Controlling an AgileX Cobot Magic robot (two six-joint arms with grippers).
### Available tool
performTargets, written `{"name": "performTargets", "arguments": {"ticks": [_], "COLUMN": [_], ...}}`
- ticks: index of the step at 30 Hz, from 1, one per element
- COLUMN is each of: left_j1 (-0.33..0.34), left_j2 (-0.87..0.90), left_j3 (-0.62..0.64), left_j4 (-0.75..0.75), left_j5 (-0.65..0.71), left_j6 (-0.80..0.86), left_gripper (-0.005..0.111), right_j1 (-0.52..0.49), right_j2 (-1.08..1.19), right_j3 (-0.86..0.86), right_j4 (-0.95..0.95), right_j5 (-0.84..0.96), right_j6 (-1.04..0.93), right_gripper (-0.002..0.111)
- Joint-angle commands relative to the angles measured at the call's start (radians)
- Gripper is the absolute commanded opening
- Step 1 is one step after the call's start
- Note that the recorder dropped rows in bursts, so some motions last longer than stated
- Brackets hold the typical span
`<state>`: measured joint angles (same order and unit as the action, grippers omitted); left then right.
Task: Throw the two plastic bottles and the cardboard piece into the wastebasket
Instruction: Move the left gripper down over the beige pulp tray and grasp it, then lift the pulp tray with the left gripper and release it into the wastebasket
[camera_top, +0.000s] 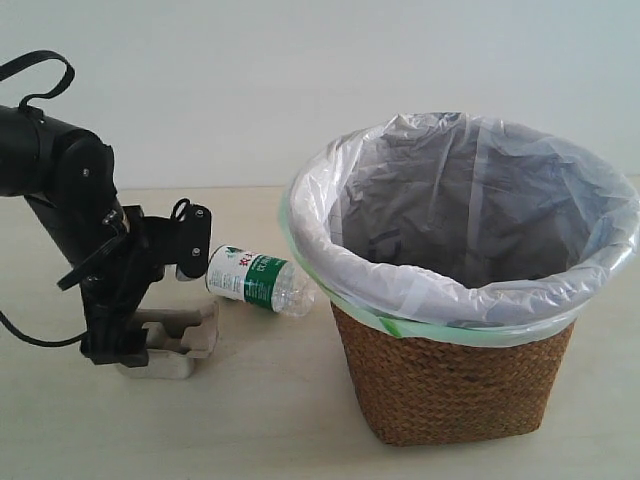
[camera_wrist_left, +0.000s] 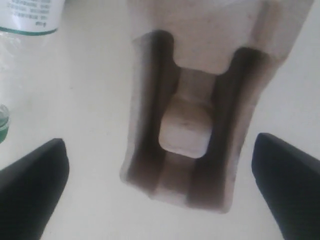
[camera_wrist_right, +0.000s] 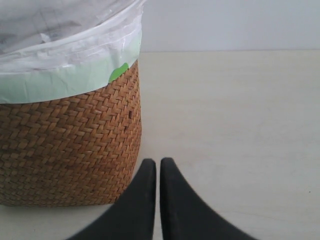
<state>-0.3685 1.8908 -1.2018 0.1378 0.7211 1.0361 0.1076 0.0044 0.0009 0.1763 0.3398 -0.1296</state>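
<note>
The cardboard piece (camera_top: 180, 345) (camera_wrist_left: 192, 115) is a grey-beige pulp tray lying on the table at the left. My left gripper (camera_top: 118, 345) (camera_wrist_left: 159, 187) is down at it, open, one finger on each side and apart from it. A clear bottle with a white-green label (camera_top: 255, 281) (camera_wrist_left: 31, 17) lies on its side behind the tray; its green cap (camera_wrist_left: 3, 122) shows in the left wrist view. The wicker wastebasket (camera_top: 455, 375) (camera_wrist_right: 70, 145) with its white bag stands at the right. My right gripper (camera_wrist_right: 158, 165) is shut and empty beside the basket. The black-capped bottle is out of view.
The table (camera_top: 260, 420) is a pale beige surface with a plain wall behind it. The left arm (camera_top: 60, 180) leans in from the left edge with its cable looping above.
</note>
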Motion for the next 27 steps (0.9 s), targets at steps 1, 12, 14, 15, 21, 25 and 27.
{"name": "performTargets", "arguments": {"ticks": [1,12,14,15,21,25,27], "left_j1": [-0.001,-0.001,-0.001,-0.001,-0.001,-0.001,-0.001], "left_j2": [0.001,0.024,0.044,0.057,0.108,0.107,0.107], "left_j3": [0.006,0.006,0.006,0.006,0.006,0.006,0.006], "left_j4": [0.005,-0.018,-0.025,-0.025,-0.022,-0.017,-0.017], "left_j5": [-0.036,-0.033,-0.019,-0.014,-0.018,-0.023,-0.030], "left_j6": [0.004,0.002,0.002,0.002,0.002,0.002,0.002], "left_gripper": [0.091,0.091,0.091,0.091,0.091,0.091,0.091], "right_j1": [-0.005,-0.005,-0.005,-0.005,-0.005,-0.005,-0.005], "right_j2": [-0.004,-0.004,-0.004,-0.004,-0.004,-0.004,-0.004], "right_j3": [-0.001,-0.001,-0.001,-0.001,-0.001,-0.001,-0.001], "right_j4": [-0.005,-0.005,-0.005,-0.005,-0.005,-0.005,-0.005], "right_j5": [-0.005,-0.005,-0.005,-0.005,-0.005,-0.005,-0.005], "right_j6": [-0.004,-0.004,-0.004,-0.004,-0.004,-0.004,-0.004], "right_gripper": [0.000,0.000,0.000,0.000,0.000,0.000,0.000]}}
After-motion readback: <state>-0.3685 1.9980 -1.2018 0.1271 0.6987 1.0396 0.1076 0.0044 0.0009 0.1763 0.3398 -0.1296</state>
